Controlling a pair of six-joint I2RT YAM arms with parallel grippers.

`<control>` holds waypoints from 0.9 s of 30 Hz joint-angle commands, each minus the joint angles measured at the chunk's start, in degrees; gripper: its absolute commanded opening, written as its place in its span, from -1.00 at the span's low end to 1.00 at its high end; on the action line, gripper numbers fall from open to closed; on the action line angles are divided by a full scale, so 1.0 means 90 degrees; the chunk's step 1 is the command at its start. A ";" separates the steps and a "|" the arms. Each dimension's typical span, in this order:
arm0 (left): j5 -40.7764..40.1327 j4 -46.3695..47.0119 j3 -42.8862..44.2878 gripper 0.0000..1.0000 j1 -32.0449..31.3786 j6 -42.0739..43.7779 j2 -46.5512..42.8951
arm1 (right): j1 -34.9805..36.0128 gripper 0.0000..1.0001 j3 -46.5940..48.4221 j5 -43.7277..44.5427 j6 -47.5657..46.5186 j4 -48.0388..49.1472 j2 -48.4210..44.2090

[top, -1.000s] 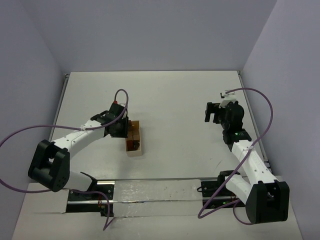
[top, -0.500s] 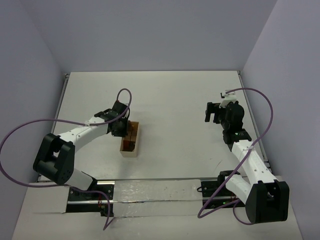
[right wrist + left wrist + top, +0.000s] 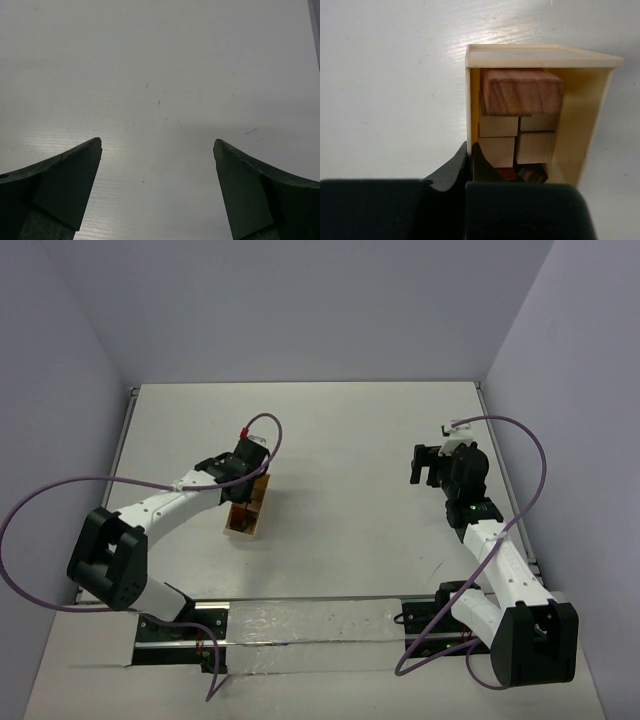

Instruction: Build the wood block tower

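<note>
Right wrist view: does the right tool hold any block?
No, the right tool stands open, with only the table surface between its fingers.

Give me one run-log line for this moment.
left gripper: shut on tray wall | blocks: inside tray | right gripper: open, empty

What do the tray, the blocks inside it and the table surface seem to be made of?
The tray: pale, smooth, thin walls; likely light wood, though grain is hardly visible.
The blocks: solid wood, matte and unvarnished; the reddish one shows clear grain streaks.
The table: white, slightly glossy board, maybe laminate or plastic, with fine parallel lines and glare.
</note>
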 commanded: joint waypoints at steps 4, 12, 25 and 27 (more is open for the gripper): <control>-0.3386 0.1002 0.0121 -1.00 -0.1438 0.1245 -0.0092 | -0.0056 0.99 0.0315 -0.0030 -0.0019 0.0069 0.0012; -0.4874 0.2033 0.0209 -1.00 -0.2185 0.2663 0.0609 | -0.0066 0.99 0.0301 -0.0050 -0.0049 0.0046 -0.0108; -0.6043 0.5356 -0.0412 -1.00 -0.3013 0.5530 0.1329 | -0.0154 0.99 0.0272 -0.0144 -0.0124 0.0027 -0.0206; -0.6121 0.6157 -0.0732 -1.00 -0.3163 0.6164 0.1443 | -0.0154 0.99 0.0286 -0.0147 -0.0120 0.0013 -0.0199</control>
